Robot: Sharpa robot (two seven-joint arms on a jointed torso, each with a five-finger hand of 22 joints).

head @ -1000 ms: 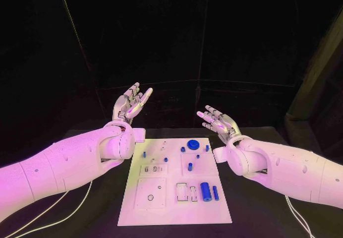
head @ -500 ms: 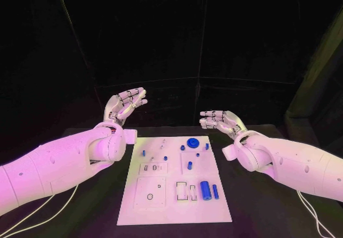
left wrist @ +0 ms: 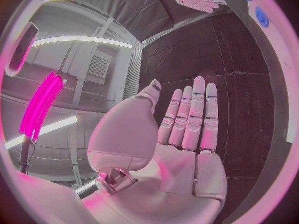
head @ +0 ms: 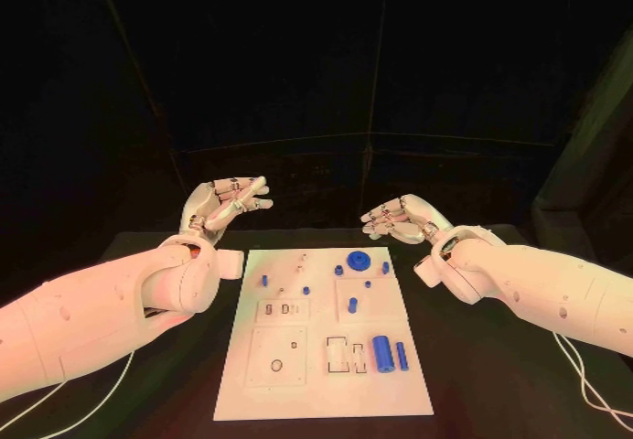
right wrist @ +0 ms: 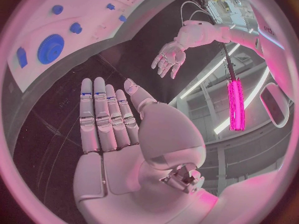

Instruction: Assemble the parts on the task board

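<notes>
Both arms are raised: the left robot hand (head: 227, 202) hangs empty with fingers apart at ten o'clock of the task board (head: 325, 402), the right robot hand (head: 402, 218) likewise at two o'clock. Assembly looks unstarted; the blue gear (head: 359, 260) and blue cylinder (head: 380, 352) lie loose on the board's surface.

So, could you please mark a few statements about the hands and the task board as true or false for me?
1. The left hand holds a blue part. False: it holds nothing, its fingers apart.
2. The right hand is raised beyond the far edge of the task board, touching nothing. True.
3. The blue gear lies near the board's far end. True.
4. The blue cylinder lies off the board on the black table. False: it lies on the board, near its right edge.
</notes>
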